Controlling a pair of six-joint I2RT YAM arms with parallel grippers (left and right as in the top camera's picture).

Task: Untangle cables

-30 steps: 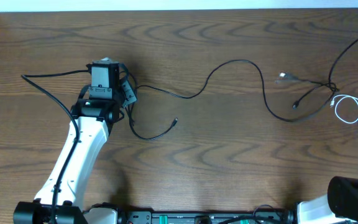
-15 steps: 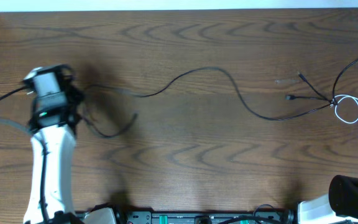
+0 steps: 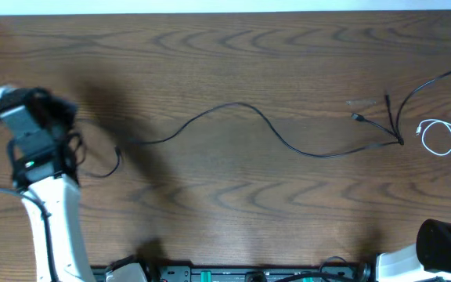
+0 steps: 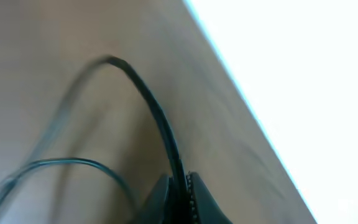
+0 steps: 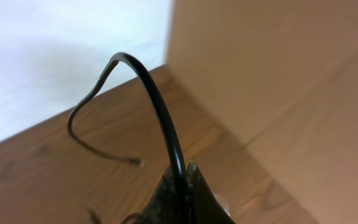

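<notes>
1. Gripping a black cable [image 4: 161, 127] in the left gripper [image 4: 180, 186], fingers fully closed on it; blurred, with a loop cut off at the lower left edge.
2. Pinching a second black cable [image 5: 163, 118] in the right gripper [image 5: 182, 177], likewise closed tight; arching up, then drooping to a small plug end [image 5: 135, 163] above the table [image 5: 55, 180].
3. Viewed from overhead, missing the right gripper entirely, beyond the frame; showing the left one only as a blur at the table's left side.
4. Trailing across mid-table: long black cable [image 3: 249, 117], reaching a junction [image 3: 400, 142] with more black ends at the right; knotted or merely crossed, impossible to tell.
5. Lying farthest right: white cable [image 3: 443, 141], coiled, cut off by the edge.
</notes>
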